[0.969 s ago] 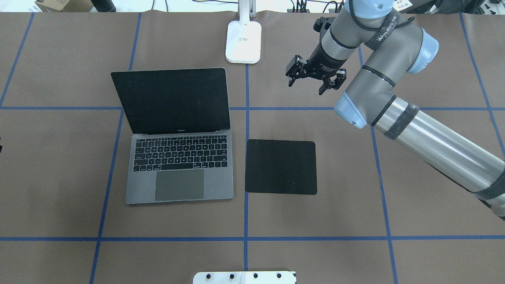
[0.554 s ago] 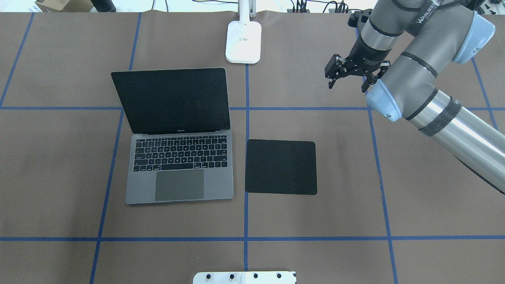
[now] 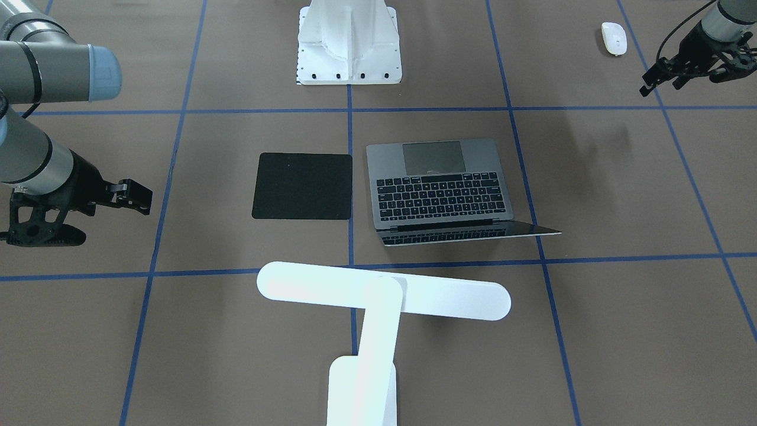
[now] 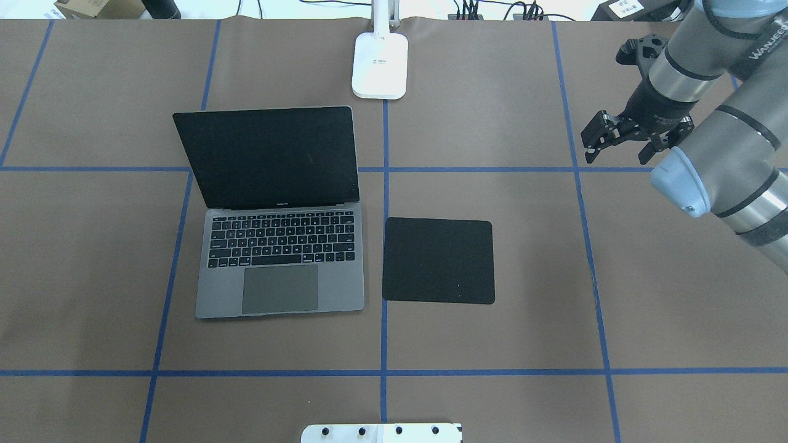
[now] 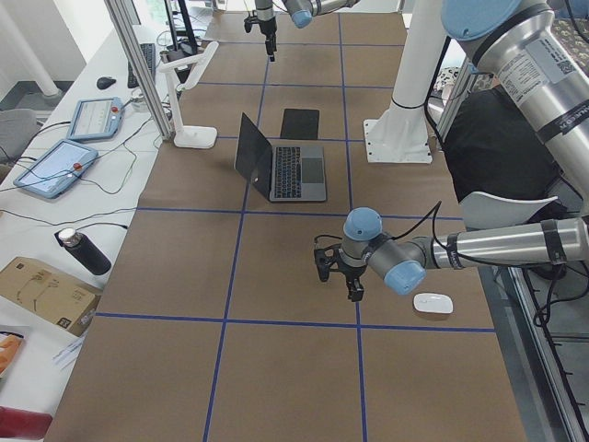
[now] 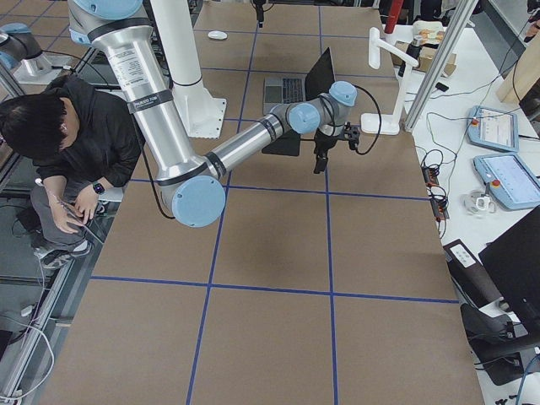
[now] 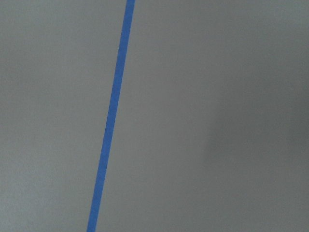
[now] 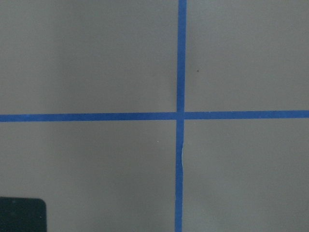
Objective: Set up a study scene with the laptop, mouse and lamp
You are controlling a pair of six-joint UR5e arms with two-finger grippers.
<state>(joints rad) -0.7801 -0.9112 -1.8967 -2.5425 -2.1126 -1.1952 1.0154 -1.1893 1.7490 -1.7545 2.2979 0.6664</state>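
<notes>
The slim grey metal laptop (image 4: pixel 280 271) sat open on the brown worktop (image 4: pixel 92 277), with the white T-shaped lamp (image 4: pixel 380 61) behind its screen. The small shiny white oval mouse (image 3: pixel 614 38) lay far off near the left pincer (image 3: pixel 689 77); it looked light and slippery, best pinched across its sides. That one and the right pincer (image 4: pixel 617 154) were both spread apart, empty.

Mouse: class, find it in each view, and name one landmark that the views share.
Front-facing: mouse, top right.
Overhead: not in it.
Exterior left: mouse, lower right.
Exterior right: mouse, top left.
Left wrist: not in it.
Right wrist: not in it.
Shared landmark in the four exterior views: the open laptop.
</notes>
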